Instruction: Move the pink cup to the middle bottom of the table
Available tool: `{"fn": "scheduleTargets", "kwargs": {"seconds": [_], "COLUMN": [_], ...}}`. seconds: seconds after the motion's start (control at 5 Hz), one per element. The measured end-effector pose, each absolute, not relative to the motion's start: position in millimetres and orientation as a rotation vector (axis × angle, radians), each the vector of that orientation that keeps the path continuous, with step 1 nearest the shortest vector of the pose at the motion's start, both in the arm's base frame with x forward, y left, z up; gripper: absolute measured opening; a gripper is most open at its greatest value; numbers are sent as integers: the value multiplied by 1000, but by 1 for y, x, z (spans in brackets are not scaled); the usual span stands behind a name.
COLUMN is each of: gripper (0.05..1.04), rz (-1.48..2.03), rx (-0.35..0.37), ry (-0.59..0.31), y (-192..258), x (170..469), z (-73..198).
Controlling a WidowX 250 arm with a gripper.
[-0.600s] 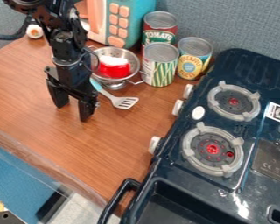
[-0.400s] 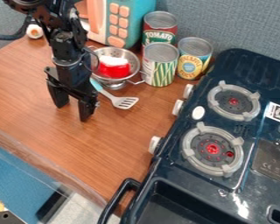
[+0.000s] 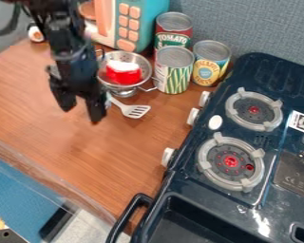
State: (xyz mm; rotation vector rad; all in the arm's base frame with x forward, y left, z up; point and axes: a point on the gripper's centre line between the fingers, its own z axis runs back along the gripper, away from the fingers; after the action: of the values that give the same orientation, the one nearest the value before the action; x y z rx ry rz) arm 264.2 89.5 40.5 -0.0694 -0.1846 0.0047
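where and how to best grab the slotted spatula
Probably by the narrow neck of the spatula, from straight above, the claw closing across it: it lies low on the table, and the slotted head is much wider.

Gripper [image 3: 81,114] up a bit: both fingertips sit slightly higher in view than in the two earlier frames, the right-hand one in view also a touch further right. Arm [image 3: 61,26] shifted with it, its upper part now nearer the top edge. Black cable [image 3: 14,23] at upper left moved up too. Spatula handle [image 3: 116,101] now more covered by the gripper, light blue stretch mostly hidden.
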Motion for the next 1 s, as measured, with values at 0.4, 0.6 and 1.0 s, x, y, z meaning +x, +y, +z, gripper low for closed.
{"fn": "scheduleTargets", "kwargs": {"seconds": [0.4,0.6,1.0], "gripper": [999,999,999], "rz": [50,26,195], "rx": [-110,-33,88], "ry": [-307,-341,-388], "y": [98,99,145], "x": [274,302,350], "z": [89,101,116]}}
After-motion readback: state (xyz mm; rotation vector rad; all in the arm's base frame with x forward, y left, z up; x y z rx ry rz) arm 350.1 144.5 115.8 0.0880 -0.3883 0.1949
